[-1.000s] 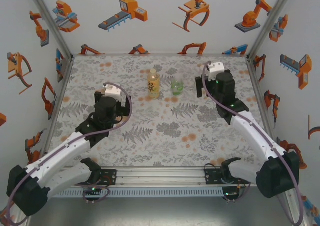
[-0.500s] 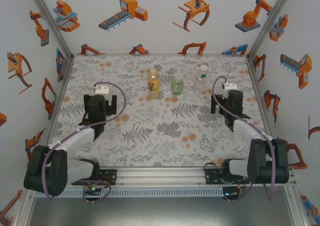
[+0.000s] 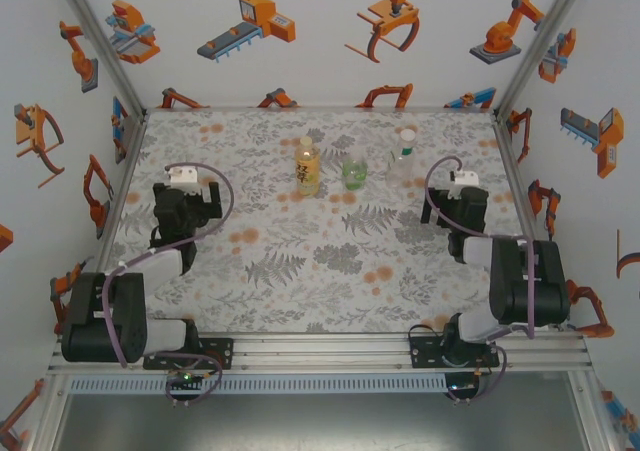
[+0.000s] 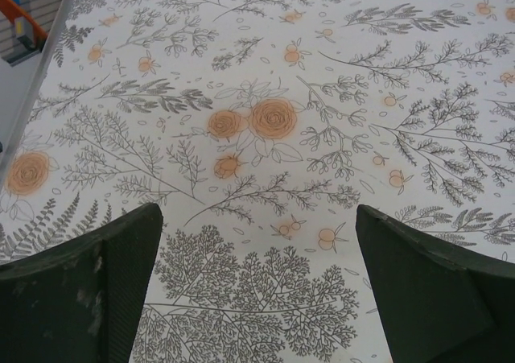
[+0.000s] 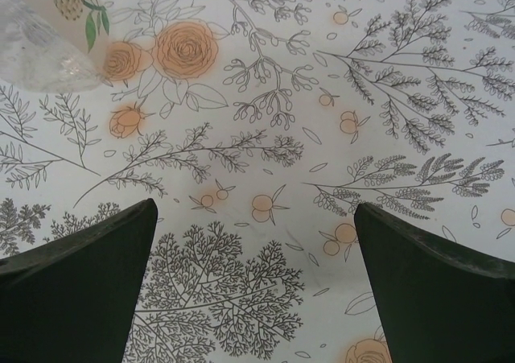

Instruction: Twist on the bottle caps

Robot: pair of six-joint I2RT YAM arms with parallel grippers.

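— Jaws?
— Left jaws and right jaws both spread, empty above the bench [image 3: 300, 271].
— Bottles?
— Amber bottle [image 3: 307, 169], green bottle [image 3: 354, 173], slim bottle [image 3: 402, 159] stand in a row far back; pale caps [image 3: 307, 142] top amber and slim.

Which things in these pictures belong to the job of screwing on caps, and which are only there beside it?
Job: amber bottle; squat green bottle; slim clear bottle; pale cap on the amber bottle; white cap on the slim one; left pincer and right pincer, both open.
Only there: flowered table cover; robot pictures on the walls.
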